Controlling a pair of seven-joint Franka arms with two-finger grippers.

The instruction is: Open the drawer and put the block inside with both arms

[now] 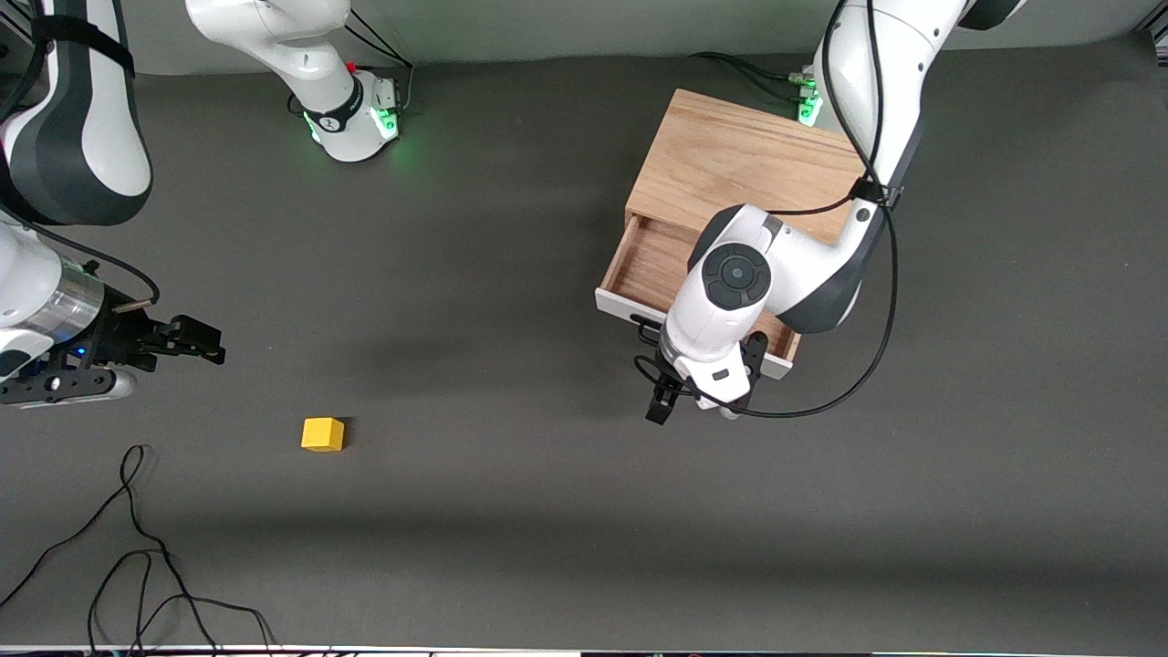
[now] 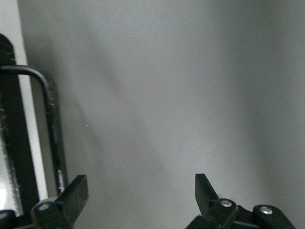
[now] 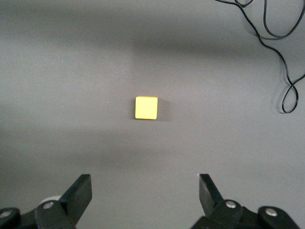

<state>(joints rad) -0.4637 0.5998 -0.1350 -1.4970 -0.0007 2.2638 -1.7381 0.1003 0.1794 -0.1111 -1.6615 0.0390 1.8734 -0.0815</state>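
The drawer [image 1: 641, 263] stands pulled out of the light oak cabinet [image 1: 739, 162], its wooden inside partly covered by the left arm. My left gripper [image 1: 680, 406] hangs just in front of the white front panel [image 1: 613, 303]. It is open and holds nothing [image 2: 140, 183]; the black wire handle [image 2: 51, 119] runs beside one finger. The yellow block [image 1: 323, 434] lies on the grey table toward the right arm's end. My right gripper [image 1: 205, 345] hovers over the table near it, open and empty [image 3: 144, 183], with the block [image 3: 146, 108] ahead of its fingertips.
A loose black cable [image 1: 137, 547] curls on the table nearer to the front camera than the block, and it also shows in the right wrist view [image 3: 281, 57]. Both green-lit bases [image 1: 360, 123] stand along the table's back edge.
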